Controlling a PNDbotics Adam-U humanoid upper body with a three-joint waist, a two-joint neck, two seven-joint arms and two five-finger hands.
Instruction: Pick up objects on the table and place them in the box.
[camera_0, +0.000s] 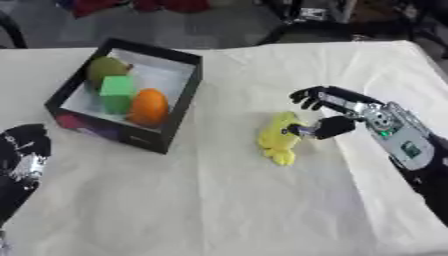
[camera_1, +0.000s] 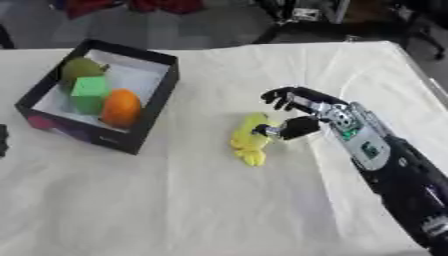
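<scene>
Left hand (camera_0: 24, 150) idle at the near-left edge of the desk (camera_0: 219, 200), dark and blurred, can't tell if its fingers are open or curled. Mid-desk: yellow toy (camera_0: 280, 137) lies flat on the white cloth, well apart from the box (camera_0: 122, 131). Right hand (camera_1: 302, 117) comes in from the right, thumb touching the toy's right edge, fingers spread apart and arched over it, not closed on it yet. Step in hand looks like the grasp. To do it well: bring the fingers down the toy's far side, close against the thumb, avoid bunching the cloth, then lift straight up before moving left. Far left, the box already holds a green fruit (camera_0: 105, 69), a green block (camera_0: 116, 92) and an orange (camera_0: 149, 106); free space looks to be its right half, so drop there.
</scene>
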